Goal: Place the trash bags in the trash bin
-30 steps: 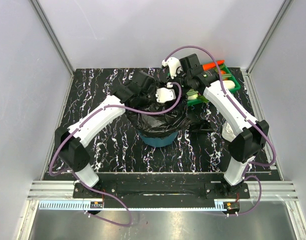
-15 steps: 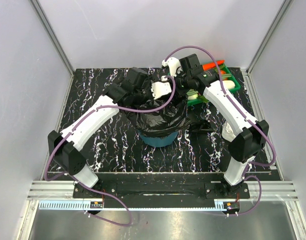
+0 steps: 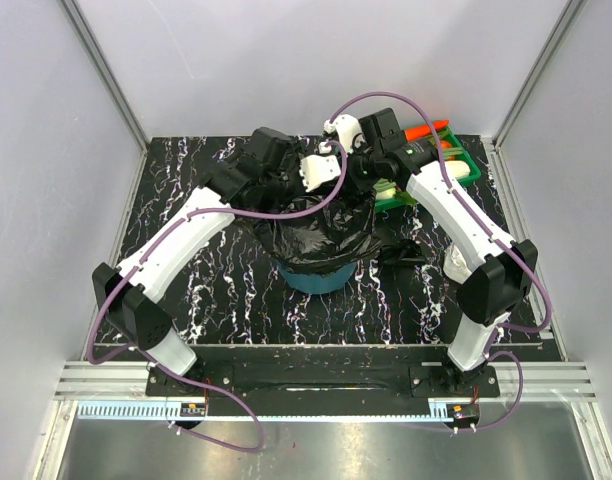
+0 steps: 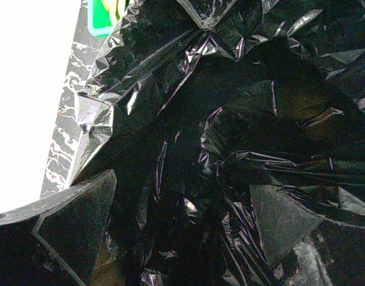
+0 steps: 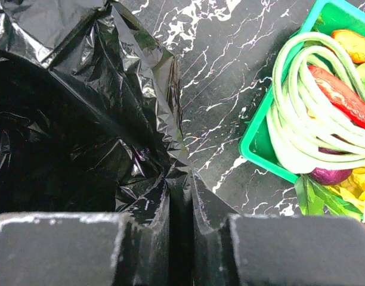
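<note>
Right gripper (image 5: 181,229) clamped on trash bag (image 5: 81,119) rim, left gripper (image 4: 176,232) spread wide inside it, bag draped over trash bin (image 3: 314,280), green tray (image 5: 254,146) at 2 o'clock

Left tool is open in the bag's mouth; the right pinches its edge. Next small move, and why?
Probably close the left tool on the film between its fingers: the right tool pins one edge of the trash bag, which drapes loosely over the trash bin.

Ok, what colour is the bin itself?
Teal; the trash bin, under the trash bag, shows best in the top external view.
</note>
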Robot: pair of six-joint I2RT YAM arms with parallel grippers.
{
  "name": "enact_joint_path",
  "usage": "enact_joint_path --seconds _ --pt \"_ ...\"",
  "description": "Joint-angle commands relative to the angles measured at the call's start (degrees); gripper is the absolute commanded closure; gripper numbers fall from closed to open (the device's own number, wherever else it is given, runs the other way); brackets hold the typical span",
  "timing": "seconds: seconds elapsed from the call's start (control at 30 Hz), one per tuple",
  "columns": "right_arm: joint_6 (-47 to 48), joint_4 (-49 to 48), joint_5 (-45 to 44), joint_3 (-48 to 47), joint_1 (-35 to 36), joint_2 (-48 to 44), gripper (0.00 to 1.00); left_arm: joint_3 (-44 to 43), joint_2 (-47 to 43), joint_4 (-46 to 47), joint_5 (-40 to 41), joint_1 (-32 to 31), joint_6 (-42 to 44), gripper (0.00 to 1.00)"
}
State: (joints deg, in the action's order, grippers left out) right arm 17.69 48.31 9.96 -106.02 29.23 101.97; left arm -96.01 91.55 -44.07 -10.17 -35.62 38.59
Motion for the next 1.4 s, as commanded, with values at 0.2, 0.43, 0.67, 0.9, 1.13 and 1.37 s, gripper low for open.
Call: enact_joint_path --seconds 0.2,0.43,0.67,0.9,1.13,1.37 --pt "2.3 1.3 -0.7 1.2 0.4 -0.6 1.0 -5.1 1.1 6.0 3.8 0.7 -6.1 0.01" --pt "2.8 1.3 -1.2 2.2 0.4 -1.0 1.0 -8.8 0.6 3.5 1.3 0.7 -6.6 0.02" --pt "3.0 1.3 -1.3 2.1 0.5 -1.3 1.0 -8.8 -1.2 0.7 2.4 0.7 -4.8 0.02" --pt "3.1 1.3 -1.2 2.4 0.5 -0.9 1.0 -11.0 -3.2 1.3 4.9 0.9 -5.1 0.01" --pt "3.0 1.3 -1.4 2.3 0.4 -1.2 1.0 -13.4 -4.4 -1.9 4.7 0.9 -4.8 0.01" --pt "3.5 1.3 -1.6 2.8 0.5 -1.9 1.0 -13.1 -6.6 -0.5 9.9 1.3 -6.0 0.01"
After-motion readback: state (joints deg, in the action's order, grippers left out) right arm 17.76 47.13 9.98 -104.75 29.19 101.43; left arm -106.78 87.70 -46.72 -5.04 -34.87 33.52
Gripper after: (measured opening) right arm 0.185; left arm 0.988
